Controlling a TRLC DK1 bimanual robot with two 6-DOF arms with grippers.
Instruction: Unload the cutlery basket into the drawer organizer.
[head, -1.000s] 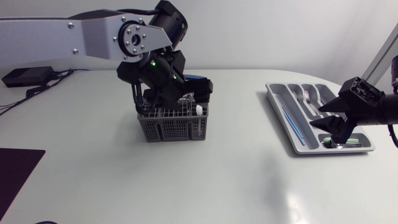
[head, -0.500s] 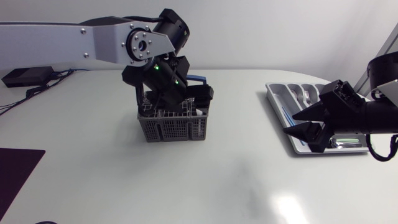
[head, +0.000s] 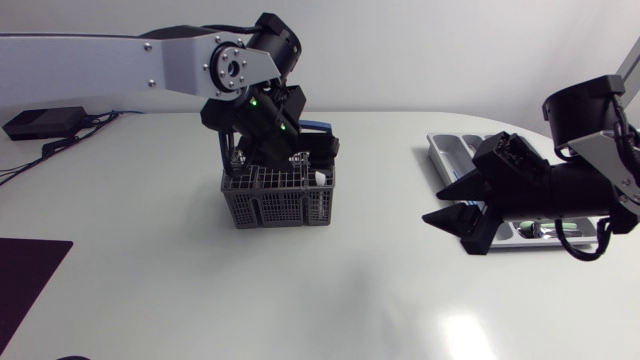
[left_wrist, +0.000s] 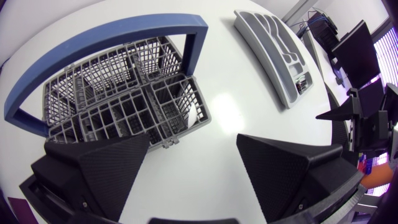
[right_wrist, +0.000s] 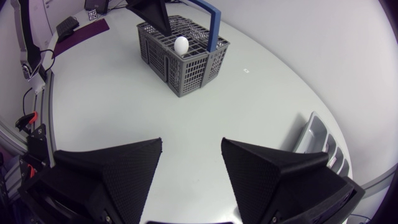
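Head view shows the right gripper (head: 432, 204) pulled out of the drawer organizer (head: 446, 150) and swung left. It now hangs over the table (head: 350, 290) just beside the organizer's left rim, fingers spread wide and empty. I judge a piece is delivered and it is heading back for another. The left gripper (left_wrist: 193, 137) has barely shifted above the cutlery basket (head: 280, 205), slightly left of centre. Its fingers are also wide and hold nothing. A white-tipped utensil (head: 320, 176) stands in the basket, so unloading isn't finished.

my left gripper (left_wrist: 194, 140) hangs spread over the basket (head: 278, 203), crowding its top beside the blue handle (left_wrist: 124, 28). my right gripper (head: 440, 204) overhangs the left edge of the organizer (head: 448, 150). a wide stretch of table (head: 375, 265) separates basket and organizer.
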